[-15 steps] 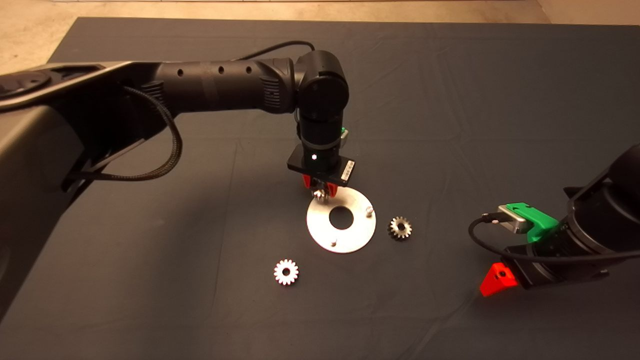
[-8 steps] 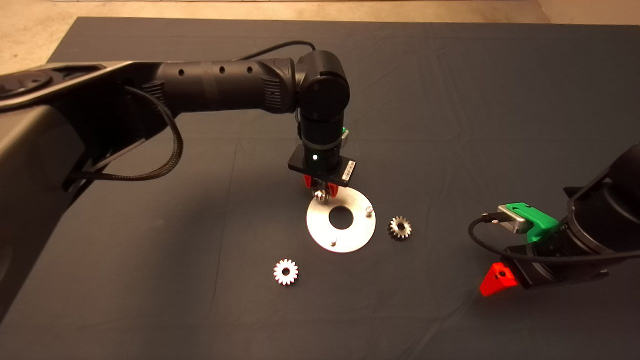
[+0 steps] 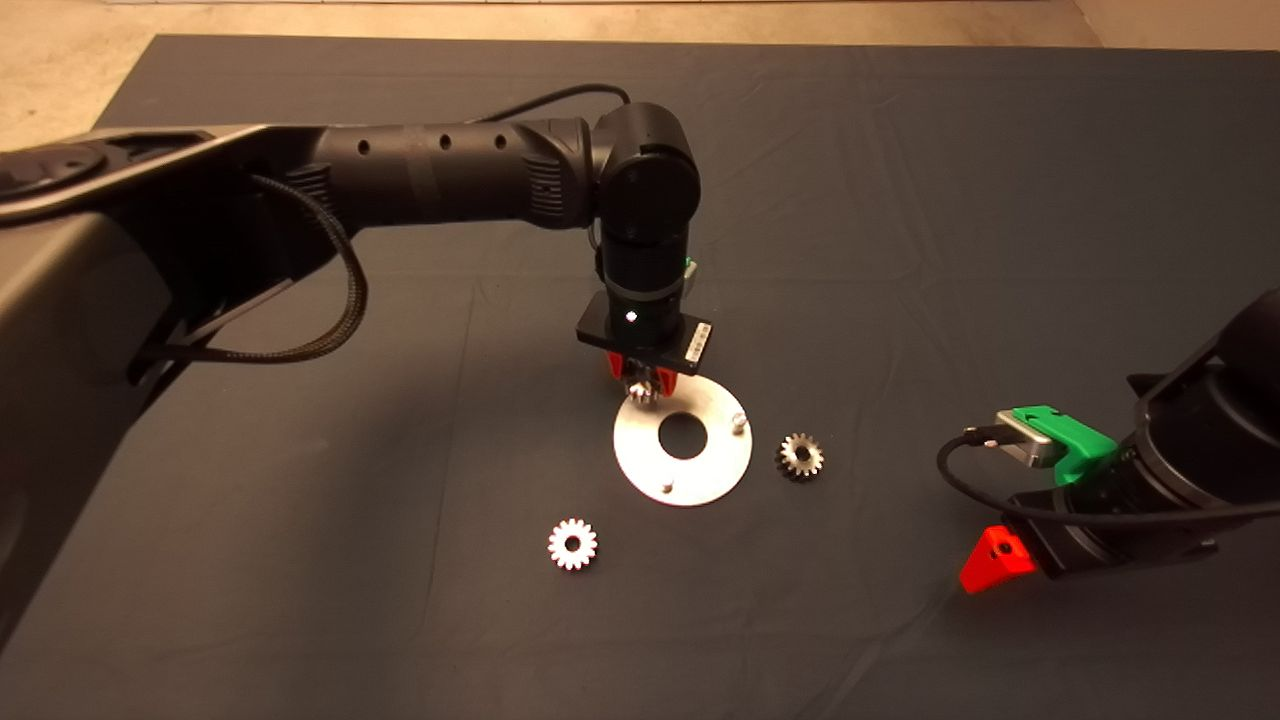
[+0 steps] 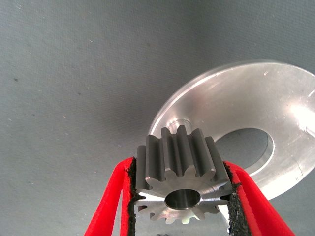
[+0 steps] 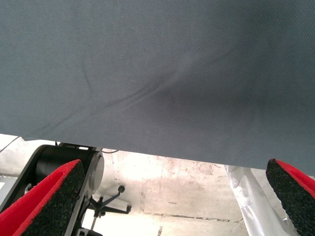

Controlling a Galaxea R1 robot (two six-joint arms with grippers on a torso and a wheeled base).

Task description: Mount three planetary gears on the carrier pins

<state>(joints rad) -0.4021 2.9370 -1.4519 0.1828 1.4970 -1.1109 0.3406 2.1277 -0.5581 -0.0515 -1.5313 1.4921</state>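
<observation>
The round silver disc [image 3: 700, 472] lies mid-mat. Two carrier pins [image 3: 738, 422] [image 3: 666, 487] stand bare on its right and near rim. My left gripper [image 3: 640, 385] hangs over the disc's far-left rim, shut on one planetary gear [image 4: 180, 174]. In the left wrist view that gear sits between the black pads [image 4: 132, 194], with the third pin [image 4: 183, 121] just beyond its teeth and the disc [image 4: 275, 98] behind it. A second gear [image 3: 799, 456] lies flat right of the disc. A third gear [image 3: 572, 544] rests on the mat at the near left. My right gripper [image 5: 177, 196] is parked at the right edge, open.
The dark mat [image 3: 900, 200] covers the table, with pale floor [image 3: 60, 90] past its far-left corner. The left arm [image 3: 440, 180] stretches across the mat's left half. In the right wrist view the mat edge and floor with a stand base [image 5: 106, 209] show.
</observation>
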